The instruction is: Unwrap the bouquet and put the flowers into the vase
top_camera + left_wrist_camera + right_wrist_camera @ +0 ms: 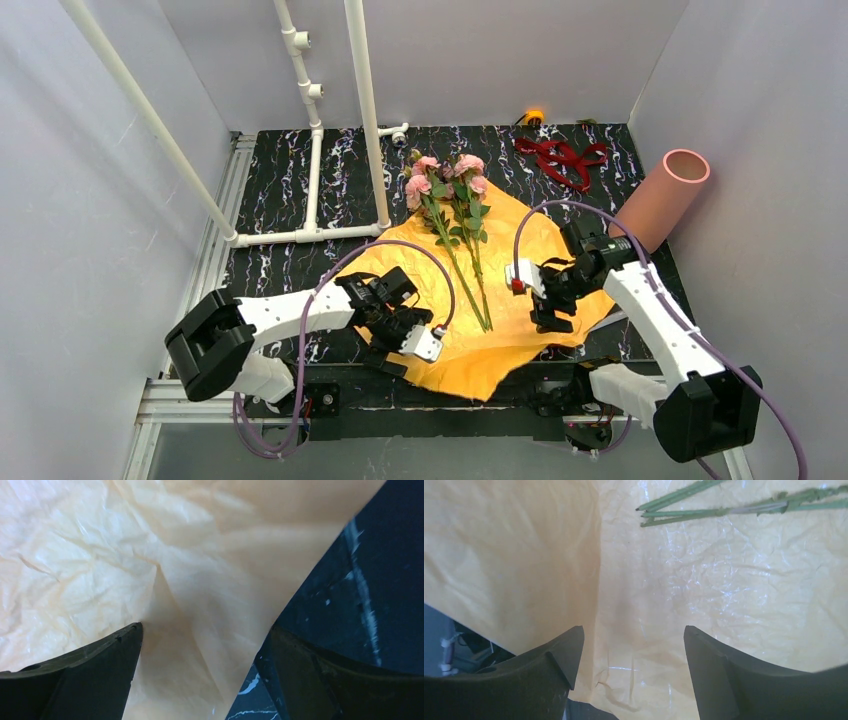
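My left end effector [202, 640] and right end effector [634, 637] are released; grabbing the flowers [452, 215] could snag the wrapping paper [500, 340].

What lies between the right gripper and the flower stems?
Only bare crinkled orange wrapping paper lies between the right gripper and the flower stems, shown in the right wrist view; its jaws stand open.

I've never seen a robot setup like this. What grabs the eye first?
A big sheet of crinkled shiny orange wrapping paper lies spread open on the dark marbled table, with pink roses on long green stems lying across its middle. From either side, the black left fingers and right fingers hang over it, spread apart. A tall salmon-pink tube vase stands out at the right edge, with a dark red ribbon nearby.
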Robot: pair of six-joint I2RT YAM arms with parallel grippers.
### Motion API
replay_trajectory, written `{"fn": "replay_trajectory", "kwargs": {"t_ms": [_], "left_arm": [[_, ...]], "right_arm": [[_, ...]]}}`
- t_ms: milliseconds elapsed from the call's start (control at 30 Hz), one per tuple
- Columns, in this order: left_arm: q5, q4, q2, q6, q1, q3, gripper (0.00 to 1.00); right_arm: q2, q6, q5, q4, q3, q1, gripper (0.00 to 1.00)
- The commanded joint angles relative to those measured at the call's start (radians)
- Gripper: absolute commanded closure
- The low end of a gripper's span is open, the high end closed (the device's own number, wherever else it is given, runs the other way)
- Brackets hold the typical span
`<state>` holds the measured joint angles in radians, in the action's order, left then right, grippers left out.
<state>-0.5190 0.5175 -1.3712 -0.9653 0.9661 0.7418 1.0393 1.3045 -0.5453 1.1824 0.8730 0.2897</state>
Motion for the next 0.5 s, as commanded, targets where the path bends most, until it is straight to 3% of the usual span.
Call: {"fn": "replay_trajectory", "kwargs": {"t_ms": [0, 167, 467], "left_arm": [[0.183, -0.007, -0.016, -0.127, -0.006, -0.039, 0.03], [0.31, -0.094, -0.034, -0.091, -0.022, -0.063, 0.03], [0.294, -0.055, -0.024, -0.106, -0.175, -0.067, 0.05]], "right_arm": [[0.059, -0.166, 0.058, 0.009, 0.045, -0.004, 0.18], [0.116, -0.176, 0.194, -0.02, 0.011, -0.021, 0.18], [0.28, -0.21, 0.302, -0.079, -0.039, -0.035, 0.23]]}}
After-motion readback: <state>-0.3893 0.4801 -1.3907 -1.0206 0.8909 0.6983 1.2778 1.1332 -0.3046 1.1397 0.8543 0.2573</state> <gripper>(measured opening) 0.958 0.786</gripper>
